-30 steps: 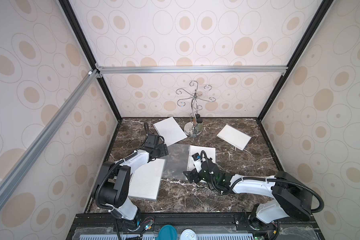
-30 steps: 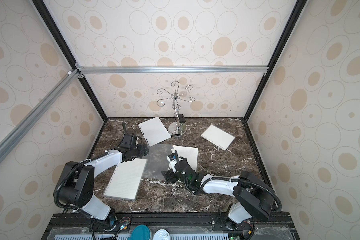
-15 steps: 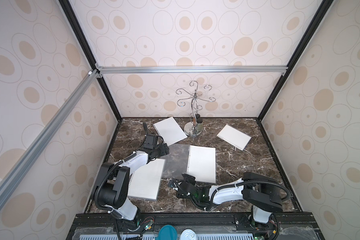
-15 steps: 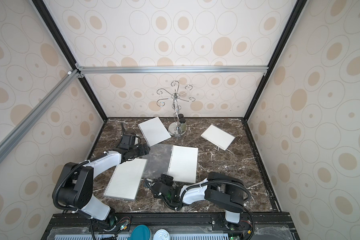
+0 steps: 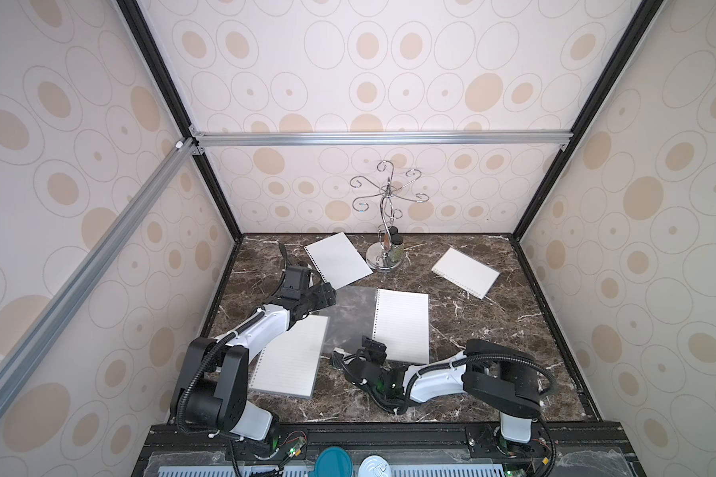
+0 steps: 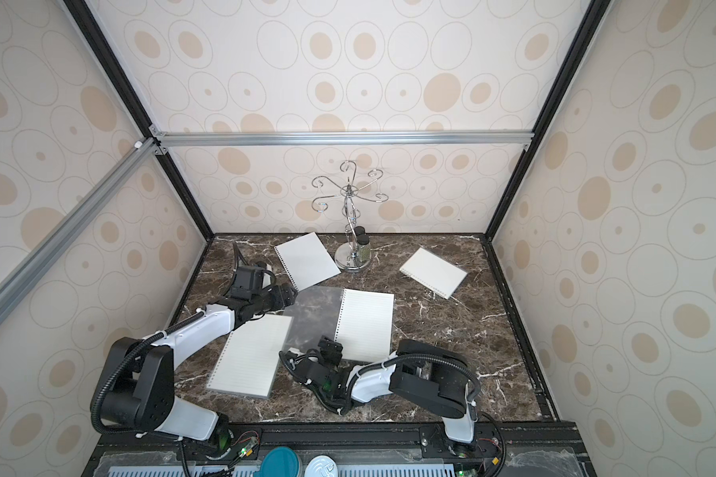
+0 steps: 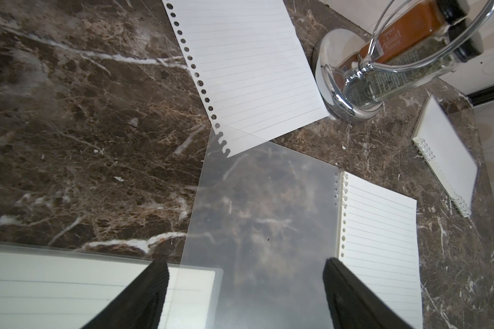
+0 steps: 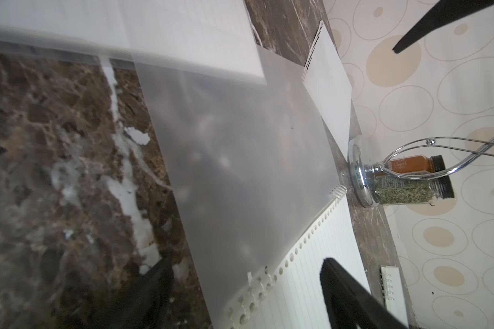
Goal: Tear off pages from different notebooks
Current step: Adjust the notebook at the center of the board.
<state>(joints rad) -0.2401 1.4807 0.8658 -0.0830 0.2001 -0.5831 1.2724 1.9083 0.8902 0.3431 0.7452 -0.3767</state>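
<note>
Three notebooks lie on the marble table. One (image 5: 402,326) is open in the middle, its lined sheet showing and its translucent cover (image 5: 354,318) flipped to the left. A second notebook (image 5: 290,359) lies at the front left and a third (image 5: 466,271) at the back right. A loose lined page (image 5: 337,264) with punched holes rests at the back left, one corner under the cover. My left gripper (image 7: 246,284) hangs open over the cover's left part. My right gripper (image 8: 248,287) is open and straddles the coil at the open notebook's near corner, holding nothing.
A chrome hook stand (image 5: 385,243) with two spice jars (image 7: 405,48) at its base stands at the back middle, beside the loose page. Patterned walls close in three sides. A black rail (image 5: 368,429) runs along the front edge.
My right gripper has drawn back from over the open notebook's sheet toward the front and now sits at that notebook's near coil corner. The left arm has barely moved.
</note>
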